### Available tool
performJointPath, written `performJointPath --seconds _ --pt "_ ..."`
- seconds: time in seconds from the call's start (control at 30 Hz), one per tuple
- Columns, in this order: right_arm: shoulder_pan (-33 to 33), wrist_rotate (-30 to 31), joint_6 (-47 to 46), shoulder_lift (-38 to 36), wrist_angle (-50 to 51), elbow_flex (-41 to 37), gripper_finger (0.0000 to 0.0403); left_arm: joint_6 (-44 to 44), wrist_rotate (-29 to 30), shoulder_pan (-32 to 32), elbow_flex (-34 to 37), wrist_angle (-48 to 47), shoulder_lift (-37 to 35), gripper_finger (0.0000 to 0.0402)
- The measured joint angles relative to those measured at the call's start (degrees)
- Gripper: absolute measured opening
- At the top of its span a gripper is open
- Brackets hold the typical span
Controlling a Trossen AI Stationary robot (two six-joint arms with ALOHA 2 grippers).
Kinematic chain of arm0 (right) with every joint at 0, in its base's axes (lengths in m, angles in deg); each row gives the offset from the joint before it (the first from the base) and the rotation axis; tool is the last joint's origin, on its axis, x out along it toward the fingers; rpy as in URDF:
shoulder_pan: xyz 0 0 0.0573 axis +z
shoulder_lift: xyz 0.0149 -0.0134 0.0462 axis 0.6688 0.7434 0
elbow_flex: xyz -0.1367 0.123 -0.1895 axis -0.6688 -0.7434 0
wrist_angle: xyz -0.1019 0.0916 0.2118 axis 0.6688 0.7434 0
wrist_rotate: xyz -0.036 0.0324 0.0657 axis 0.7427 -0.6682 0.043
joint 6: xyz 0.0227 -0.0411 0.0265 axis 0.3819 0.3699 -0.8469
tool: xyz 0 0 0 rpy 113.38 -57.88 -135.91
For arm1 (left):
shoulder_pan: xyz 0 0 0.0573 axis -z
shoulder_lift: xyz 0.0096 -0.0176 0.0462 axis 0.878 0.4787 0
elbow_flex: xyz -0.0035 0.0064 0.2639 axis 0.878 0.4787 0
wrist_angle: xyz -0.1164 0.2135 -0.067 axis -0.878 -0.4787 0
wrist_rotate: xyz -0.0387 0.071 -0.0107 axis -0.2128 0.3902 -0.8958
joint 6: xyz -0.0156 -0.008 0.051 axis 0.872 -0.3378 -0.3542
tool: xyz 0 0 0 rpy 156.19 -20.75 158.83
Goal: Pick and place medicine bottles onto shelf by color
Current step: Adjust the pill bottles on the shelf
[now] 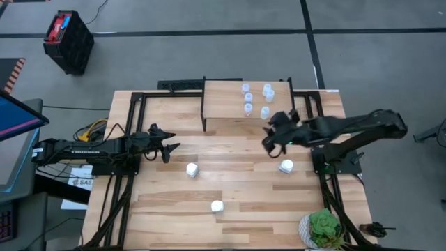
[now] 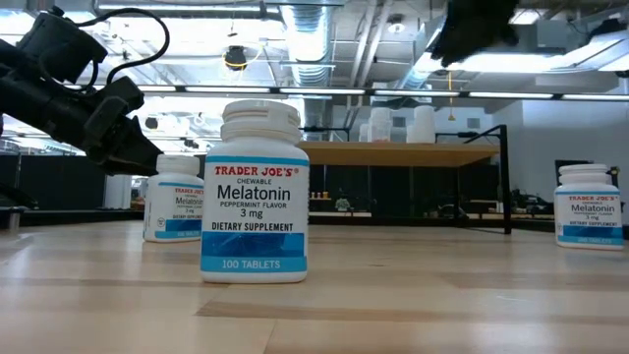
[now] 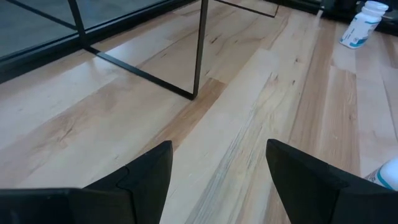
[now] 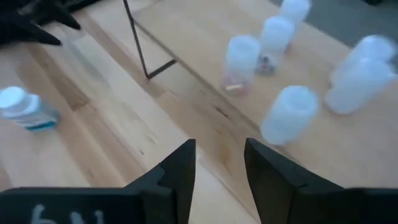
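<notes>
Several small translucent medicine bottles (image 1: pixel 248 97) (image 4: pixel 241 59) stand upright on the light-wood shelf (image 1: pixel 226 104) at the table's far side. Three white labelled medicine bottles stand on the tabletop: one left of centre (image 1: pixel 192 169), one toward the right (image 1: pixel 286 166), one nearer the front (image 1: pixel 217 206) (image 2: pixel 254 192). My right gripper (image 1: pixel 268 138) (image 4: pixel 219 171) hangs open above the table just in front of the shelf's near edge, nothing between its fingers. My left gripper (image 1: pixel 167 148) (image 3: pixel 217 180) stands open and low over the table's left part, holding nothing.
A green potted plant (image 1: pixel 324 229) sits at the table's near right corner. Thin black shelf legs (image 3: pixel 199 50) stand on the board near my left gripper. Black frame rails (image 1: pixel 125 174) run along both table sides. A black crate (image 1: pixel 67 40) stands on the floor far left.
</notes>
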Motion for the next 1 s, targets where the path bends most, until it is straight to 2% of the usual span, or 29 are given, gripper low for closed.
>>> performJointPath --seconds 0.17,0.37,0.63,1.0 --pt "-4.2 -0.1 0.6 4.5 -7.9 -4.7 0.0144 0.1 0.0 0.0 0.0 0.0 0.0 0.0247" --pt "-8.8 -0.2 4.7 9.6 -13.4 -4.9 0.0129 0.1 0.0 0.0 0.0 0.0 0.0 0.0247" --pt "-13.7 -0.2 5.6 10.5 -12.8 -4.9 0.0118 -0.2 0.0 0.0 0.0 0.0 0.0 0.0247" --pt "-19.6 -0.3 12.1 10.4 -11.8 -4.9 0.0118 -1.4 0.0 0.0 0.0 0.0 0.0 0.0247"
